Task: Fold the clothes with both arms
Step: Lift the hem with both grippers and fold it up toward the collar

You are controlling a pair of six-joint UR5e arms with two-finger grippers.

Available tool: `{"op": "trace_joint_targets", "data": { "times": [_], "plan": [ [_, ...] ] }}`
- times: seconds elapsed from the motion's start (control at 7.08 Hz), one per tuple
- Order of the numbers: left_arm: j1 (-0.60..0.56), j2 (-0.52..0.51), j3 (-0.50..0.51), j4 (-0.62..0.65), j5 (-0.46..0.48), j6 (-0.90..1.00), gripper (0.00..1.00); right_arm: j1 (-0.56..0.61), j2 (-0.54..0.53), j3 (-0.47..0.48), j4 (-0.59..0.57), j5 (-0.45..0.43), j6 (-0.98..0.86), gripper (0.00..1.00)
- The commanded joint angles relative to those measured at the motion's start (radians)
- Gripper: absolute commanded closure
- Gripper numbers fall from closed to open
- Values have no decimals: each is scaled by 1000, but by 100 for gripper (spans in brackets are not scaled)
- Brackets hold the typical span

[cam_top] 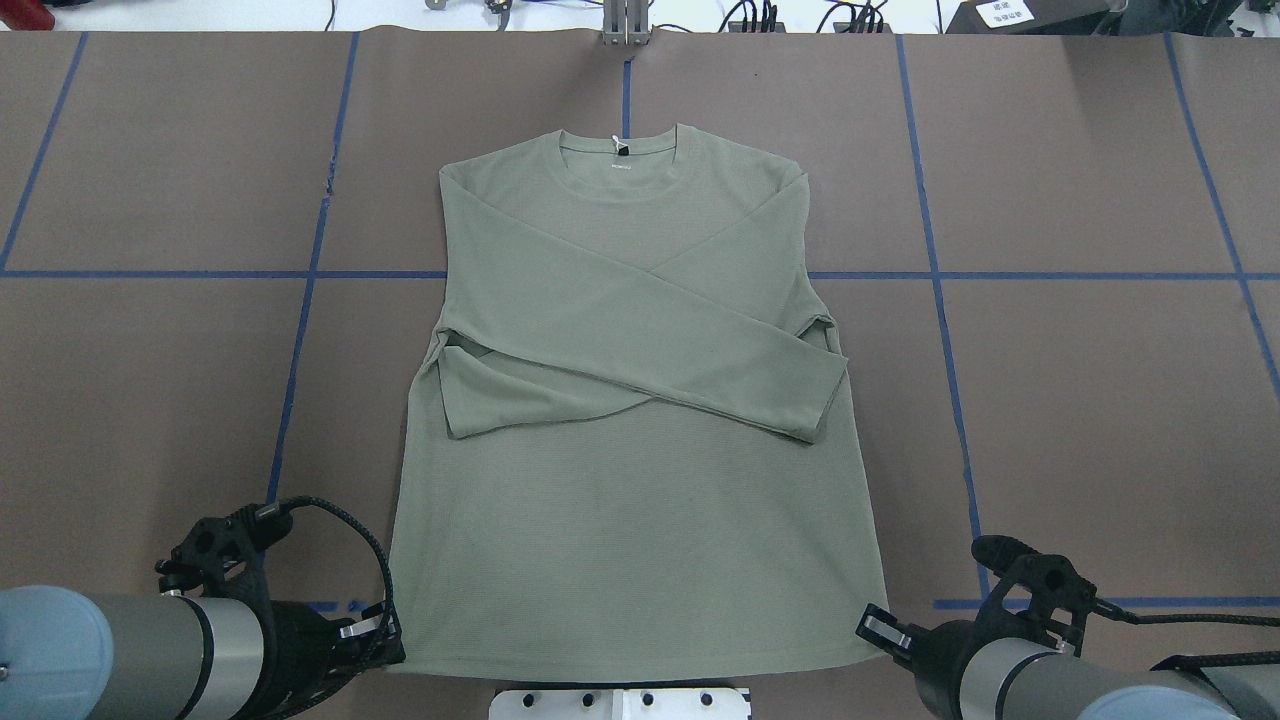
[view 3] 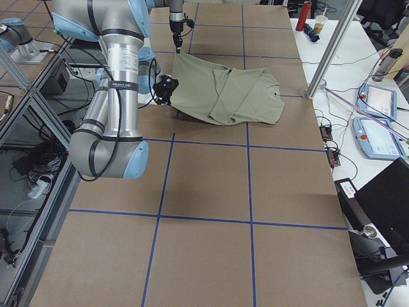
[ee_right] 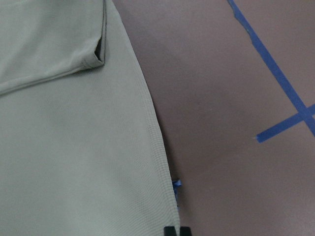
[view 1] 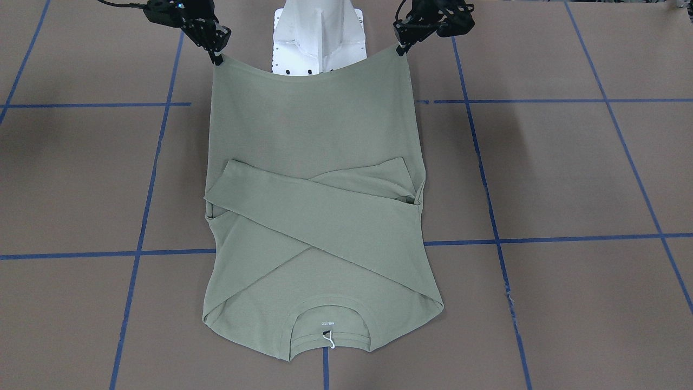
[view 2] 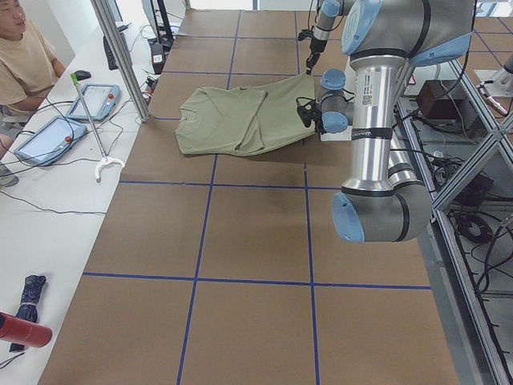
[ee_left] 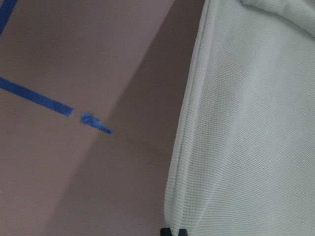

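Note:
The sage-green shirt (view 1: 314,216) lies with its collar and white neck label at the far side and both sleeves crossed over the chest (cam_top: 620,330). My left gripper (cam_top: 392,640) is shut on the hem corner on its side; in the front view it is at the upper right (view 1: 401,49). My right gripper (cam_top: 870,628) is shut on the other hem corner (view 1: 216,57). The hem is lifted off the table and sags between them. The wrist views show the shirt's edge (ee_left: 187,147) (ee_right: 152,147) running down to the closed fingertips (ee_left: 173,231) (ee_right: 176,230).
The white robot base (view 1: 319,38) stands right behind the lifted hem. Brown table covering with blue tape lines (cam_top: 930,275) surrounds the shirt. A metal post (view 2: 120,60), tablets (view 2: 92,100) and a seated operator (view 2: 20,56) are beyond the far table edge.

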Motion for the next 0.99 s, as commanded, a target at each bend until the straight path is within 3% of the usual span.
{"op": "trace_joint_targets", "data": {
  "times": [0.0, 0.28, 0.42, 0.85],
  "plan": [
    [-74, -10, -23, 1, -21, 46, 100, 104, 64, -1, -6, 31, -33, 100],
    [-205, -135, 123, 4, -20, 229, 100, 356, 279, -110, -122, 251, -252, 100],
    [-288, -212, 188, 39, -23, 309, 100, 467, 394, -224, -170, 334, -334, 100],
    [-508, -399, 435, 37, -23, 471, 100, 694, 557, -522, -163, 416, -552, 100]
  ]
}}
